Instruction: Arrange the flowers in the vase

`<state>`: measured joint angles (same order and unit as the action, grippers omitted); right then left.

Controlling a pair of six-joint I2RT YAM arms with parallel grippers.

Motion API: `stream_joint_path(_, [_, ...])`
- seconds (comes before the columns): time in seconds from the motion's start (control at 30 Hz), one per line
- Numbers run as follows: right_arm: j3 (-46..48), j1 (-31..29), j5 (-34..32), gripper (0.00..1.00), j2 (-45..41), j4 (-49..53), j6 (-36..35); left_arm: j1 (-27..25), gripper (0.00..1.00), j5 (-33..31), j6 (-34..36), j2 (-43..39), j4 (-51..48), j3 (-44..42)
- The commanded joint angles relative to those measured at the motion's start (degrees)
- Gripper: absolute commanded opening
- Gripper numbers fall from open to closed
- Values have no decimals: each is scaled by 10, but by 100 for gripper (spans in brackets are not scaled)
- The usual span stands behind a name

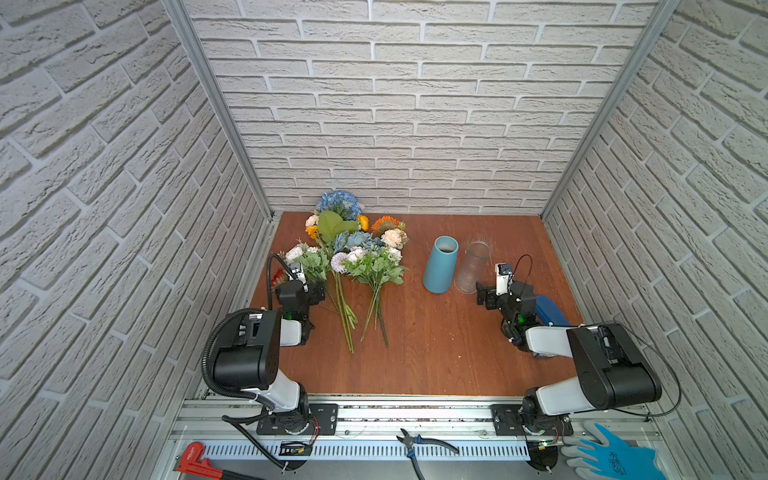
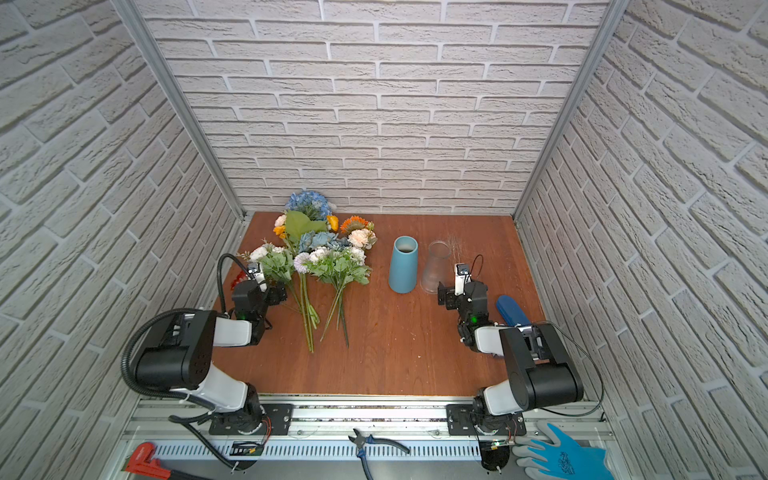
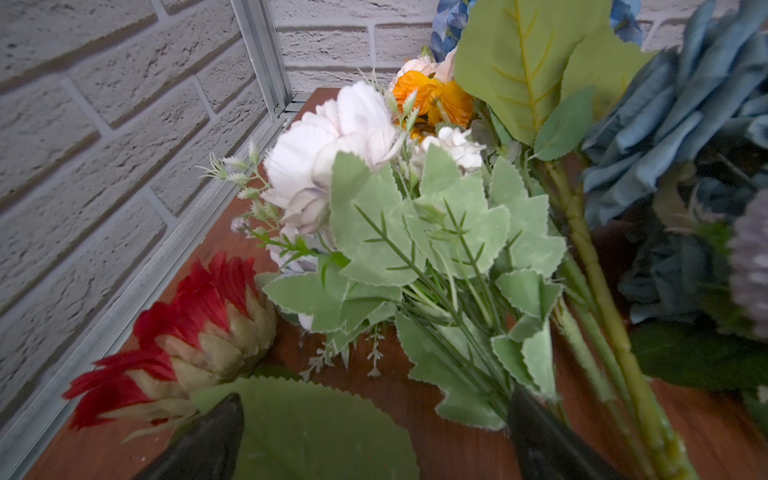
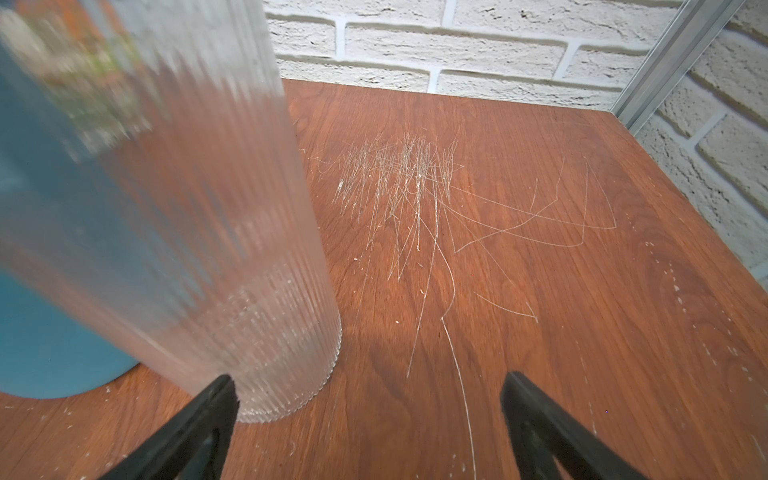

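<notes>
Left tool wide open, empty, low over the bench at its left edge, nose into the flowers. One finger is over a big green leaf, the other by the leafy stems of the white-bloom bunch; can't tell contact. Right tool also spread wide, empty, low toward the right edge. One finger tip is right at the foot of the clear vase, contact unclear; the other finger is over bare wood. Flowers all lie flat in one pile filling the far-left corner, heads to the far edge, green stems fanning toward the front edge. Blue vase upright, mouth up, mid-bench toward the far edge, between the pile and the clear vase. Clear vase upright just beside it on the right-edge side; can't tell if they touch. Dark blue object lies near the right edge, partly behind the right arm. Blue hydrangea deepest in the corner. Blue roses mid-pile. Orange daisy and peach bloom on the pile's vase side. Lilac bloom on the front-edge side of the roses. Red flower at the left edge beside the left tool. Fine scratches in the wood past the clear vase, toward the far edge.
</notes>
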<state>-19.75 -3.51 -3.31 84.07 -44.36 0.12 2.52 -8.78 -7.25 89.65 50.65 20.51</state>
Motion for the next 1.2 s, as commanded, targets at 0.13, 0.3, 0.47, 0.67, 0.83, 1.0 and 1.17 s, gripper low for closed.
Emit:
stream_joint_path(0.13, [-12, 2, 3, 100, 2, -28, -4, 4, 98, -4, 6, 5, 34, 10])
stream_joint_path(0.3, [-12, 2, 4, 100, 2, -28, -4, 3, 98, -4, 6, 5, 34, 11])
stream_joint_path(0.47, [-13, 2, 4, 100, 4, -26, -4, 3, 98, -4, 6, 5, 34, 11])
stream_joint_path(0.67, [-13, 2, 4, 100, 3, -26, -4, 13, 98, 13, 1, 4, 34, 10])
stream_joint_path(0.83, [-6, 2, -3, 100, -2, -44, -1, 15, 98, 15, 1, 4, 32, 10])
stream_joint_path(1.0, [-43, 2, -37, 100, -60, 82, 7, 11, 98, 11, 4, -14, 1, 21])
stream_joint_path(1.17, [-64, 2, -80, 100, -113, 184, 9, 6, 98, -89, -35, -138, -155, 64])
